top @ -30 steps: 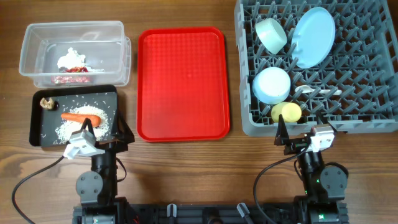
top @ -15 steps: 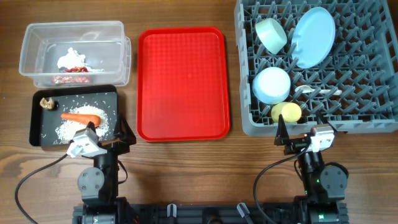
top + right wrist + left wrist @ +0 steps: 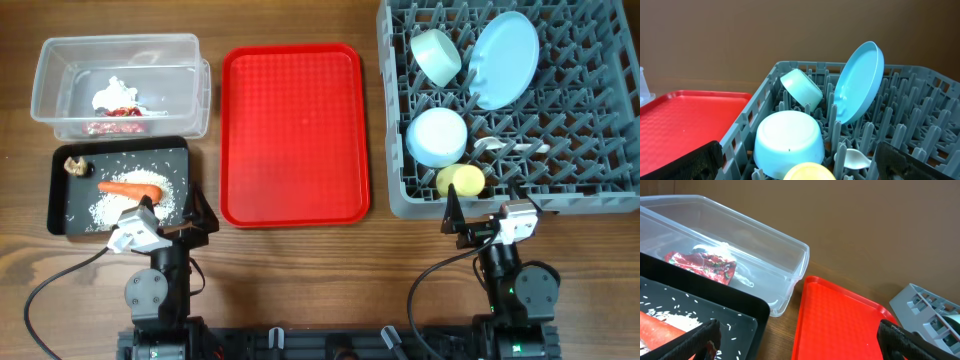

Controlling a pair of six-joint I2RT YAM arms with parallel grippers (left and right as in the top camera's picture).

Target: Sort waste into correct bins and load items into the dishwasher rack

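Running sideways, grain lines the brown wooden table (image 3: 300,270).

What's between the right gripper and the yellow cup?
Only the near wall of the dishwasher rack: the yellow cup sits just inside it, the open right gripper just outside. Nothing visible covers the cup from above.
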